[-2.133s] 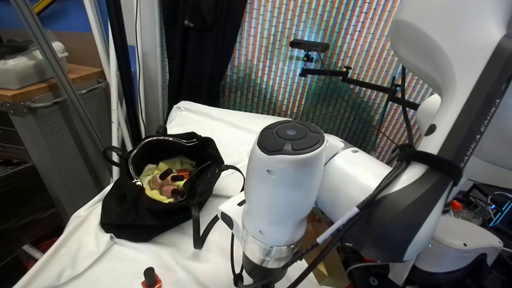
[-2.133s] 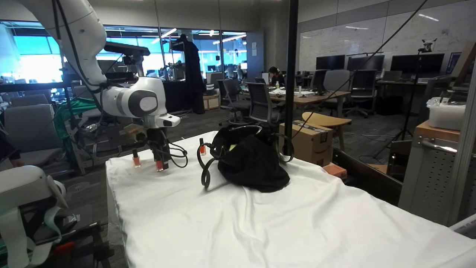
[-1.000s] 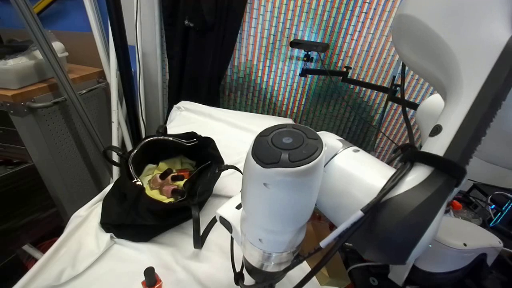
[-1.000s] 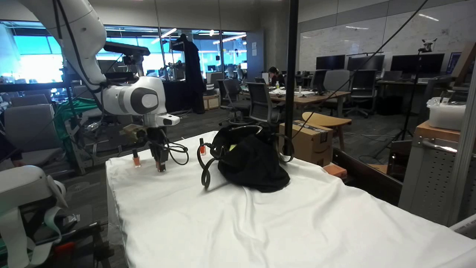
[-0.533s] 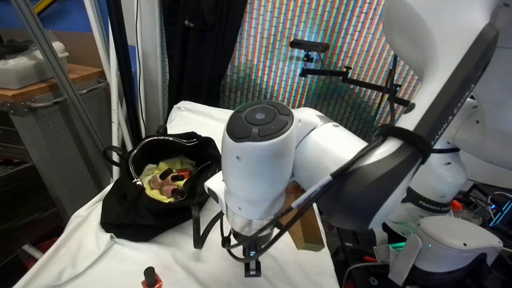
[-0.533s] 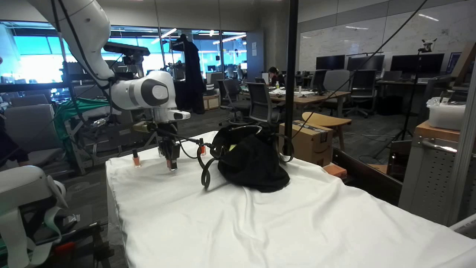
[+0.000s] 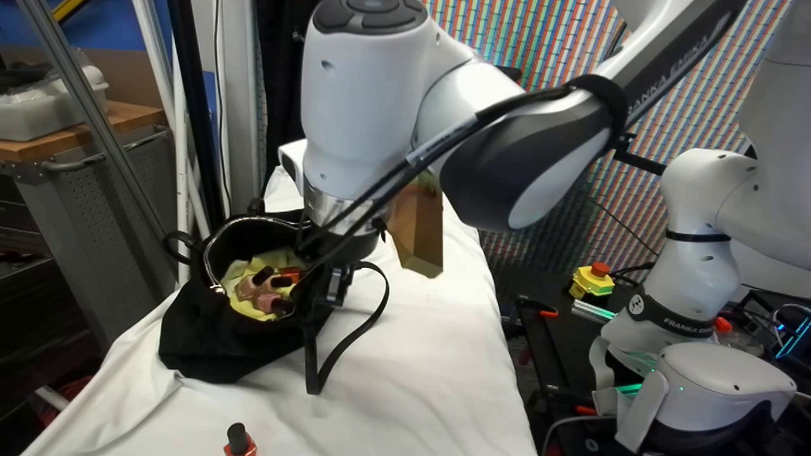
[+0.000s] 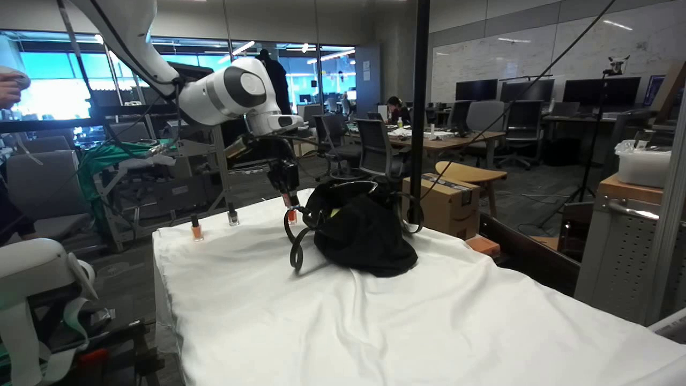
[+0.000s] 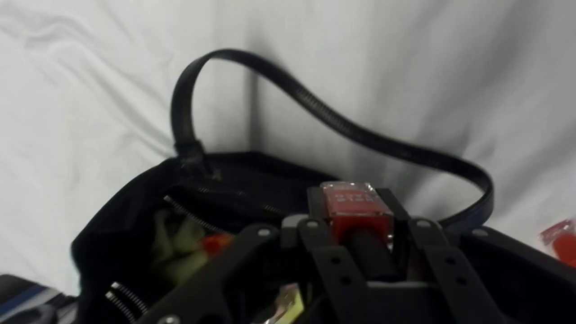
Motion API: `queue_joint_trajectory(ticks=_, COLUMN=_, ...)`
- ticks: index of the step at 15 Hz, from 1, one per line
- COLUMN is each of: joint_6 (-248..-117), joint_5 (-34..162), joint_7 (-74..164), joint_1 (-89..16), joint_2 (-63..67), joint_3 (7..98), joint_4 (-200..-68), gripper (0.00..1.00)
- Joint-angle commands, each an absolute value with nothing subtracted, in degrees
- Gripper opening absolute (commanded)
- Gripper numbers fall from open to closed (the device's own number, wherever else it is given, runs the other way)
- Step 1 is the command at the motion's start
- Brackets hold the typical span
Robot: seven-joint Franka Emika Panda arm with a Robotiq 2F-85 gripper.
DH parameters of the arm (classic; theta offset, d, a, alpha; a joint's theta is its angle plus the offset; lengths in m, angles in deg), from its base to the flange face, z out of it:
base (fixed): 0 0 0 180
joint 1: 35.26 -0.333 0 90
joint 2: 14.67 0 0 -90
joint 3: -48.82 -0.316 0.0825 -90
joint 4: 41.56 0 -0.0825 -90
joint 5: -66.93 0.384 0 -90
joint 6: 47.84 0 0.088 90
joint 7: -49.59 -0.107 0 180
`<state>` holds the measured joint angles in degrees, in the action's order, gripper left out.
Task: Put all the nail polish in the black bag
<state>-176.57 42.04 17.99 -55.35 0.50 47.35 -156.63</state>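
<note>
While the gripper (image 9: pixel 354 204) pinches a boxy, glossy red nail polish (image 9: pixel 357 208) | soft black bag (image 7: pixel 222 342) gapes

looks like a robotics lab in an open office

a robot arm (image 7: pixel 355 101) lettered "franka emika" reaches over a cloth-covered desk (image 7: pixel 443 354), with a yellow-and-red button box (image 7: pixel 590 284) near its base (image 7: pixel 725 383); beyond the desk, in an exterior view, are office chairs (image 8: pixel 373 140), a row of monitors (image 8: pixel 476 90), a long whiteboard (image 8: pixel 477 61), a person (image 8: pixel 399 111) sitting at a wooden table (image 8: pixel 445 141), and tall glass panes (image 8: pixel 335 80).
</note>
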Motion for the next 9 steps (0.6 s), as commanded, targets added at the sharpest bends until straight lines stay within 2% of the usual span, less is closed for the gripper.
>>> queue_joint_trajectory(ticks=1, joint_6=-175.5, joint_5=36.09, joint_7=14.72, joint_1=-53.61, joint_2=2.58, joint_3=48.51, joint_4=-150.06, gripper=0.2)
queue_joint_trajectory(ticks=9, joint_6=-173.45, joint_5=29.01, joint_7=13.29, joint_1=-51.3, joint_2=14.82, joint_3=52.2, joint_4=-135.6, gripper=0.2)
